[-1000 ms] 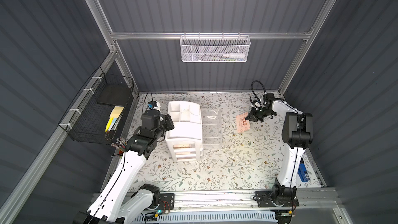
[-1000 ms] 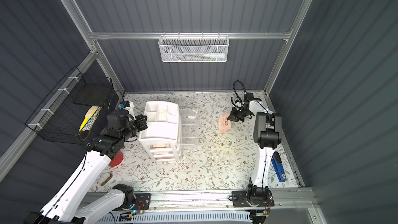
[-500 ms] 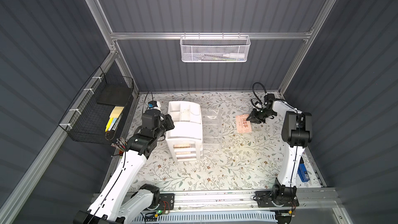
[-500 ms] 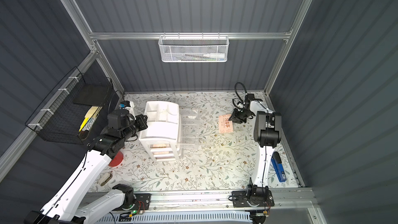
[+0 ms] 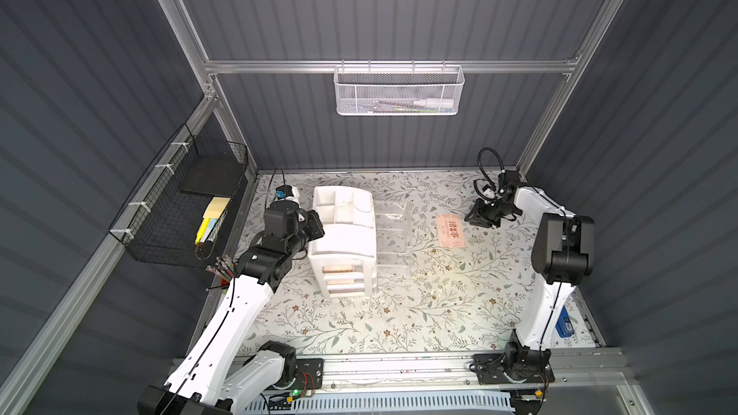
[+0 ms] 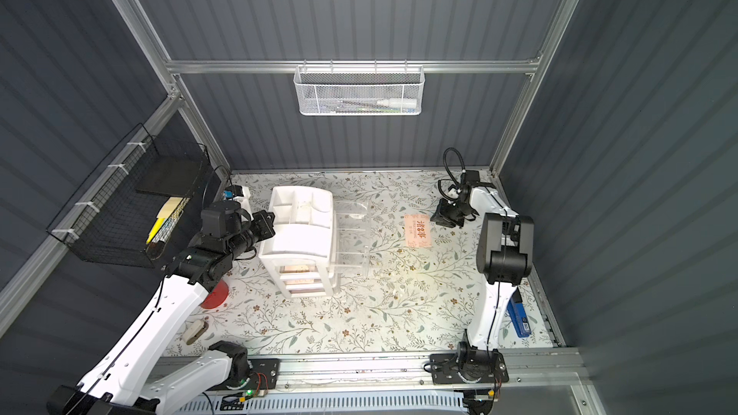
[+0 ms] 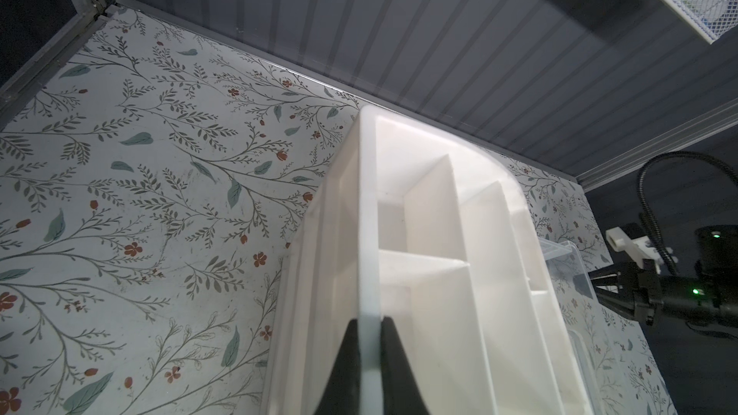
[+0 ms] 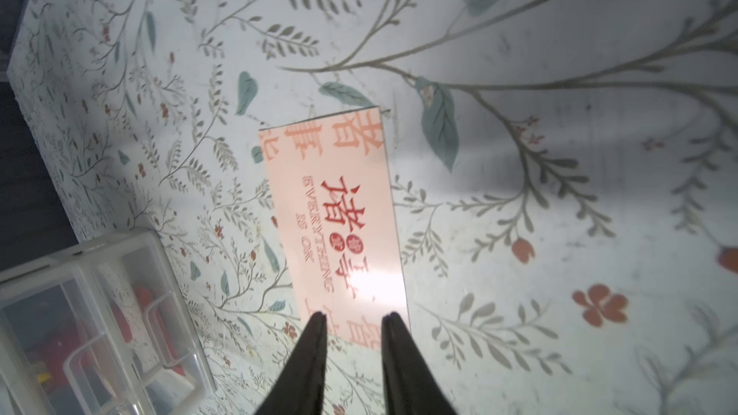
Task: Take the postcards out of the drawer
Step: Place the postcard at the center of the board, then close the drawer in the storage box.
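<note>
The pale peach rectangular postcard (image 8: 339,225), printed with red Chinese characters and the words EVERYTHING IS OK, lies flat on your floral-patterned tabletop (image 8: 559,153), outside any drawer. In both top views this postcard (image 5: 451,230) (image 6: 418,230) sits between the white plastic drawer organiser (image 5: 343,233) (image 6: 297,233) and your right arm, touching neither. Your right claw (image 8: 353,319) is released. Its two dark fingers (image 8: 307,353) stand apart with nothing between them, over the short end of the card nearest the wrist, and you cannot tell whether the tips touch the card. In a top view the right claw (image 5: 481,215) is just beside the card's corner. A clear plastic drawer (image 8: 100,313) with divided compartments stands near the card's long side in the right wrist view. Something red shows inside it, too blurred to name. In a top view the clear drawers (image 5: 393,229) stick out from the organiser's side towards the card. Your left claw (image 7: 369,325) is clenched on the upright white wall at the organiser's top rim, with one dark finger (image 7: 347,357) on each side of that wall. In a top view the left claw (image 5: 315,225) is against the organiser's side, away from the card. Peach-toned strips (image 5: 339,271) show at the organiser's front levels, but you cannot tell whether they are cards.
</note>
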Robot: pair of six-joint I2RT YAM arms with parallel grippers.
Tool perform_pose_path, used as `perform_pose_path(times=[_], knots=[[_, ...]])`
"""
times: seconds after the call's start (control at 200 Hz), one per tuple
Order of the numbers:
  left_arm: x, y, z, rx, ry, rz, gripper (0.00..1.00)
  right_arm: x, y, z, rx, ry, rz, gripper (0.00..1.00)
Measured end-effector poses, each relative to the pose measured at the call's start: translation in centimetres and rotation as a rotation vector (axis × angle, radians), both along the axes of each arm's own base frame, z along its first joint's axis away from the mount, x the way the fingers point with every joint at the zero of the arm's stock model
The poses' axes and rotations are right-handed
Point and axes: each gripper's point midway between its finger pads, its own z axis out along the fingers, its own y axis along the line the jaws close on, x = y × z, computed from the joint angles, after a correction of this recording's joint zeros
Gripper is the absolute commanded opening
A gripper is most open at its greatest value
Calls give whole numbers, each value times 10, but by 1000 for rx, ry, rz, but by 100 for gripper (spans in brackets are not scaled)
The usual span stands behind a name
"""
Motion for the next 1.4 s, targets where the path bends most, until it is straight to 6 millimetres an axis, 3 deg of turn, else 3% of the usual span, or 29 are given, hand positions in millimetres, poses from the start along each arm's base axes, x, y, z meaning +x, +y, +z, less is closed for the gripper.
perform_pose_path(times=[0.16, 0.465, 0.605, 0.835, 1.401], knots=[[3, -2, 0, -4, -2, -7, 0, -21, 24, 39, 35, -95, 5, 13], [3, -2, 0, -5, -2, -7, 0, -72, 114, 72, 105, -179, 138, 9], [5, -4, 1, -6, -2, -10, 0, -87, 144, 90, 141, -220, 181, 9], [6, -4, 1, -6, -1, -11, 0, -101, 173, 105, 164, -260, 223, 9], [12, -10, 1, -13, 2, -34, 0, -108, 210, 99, 178, -251, 266, 9]])
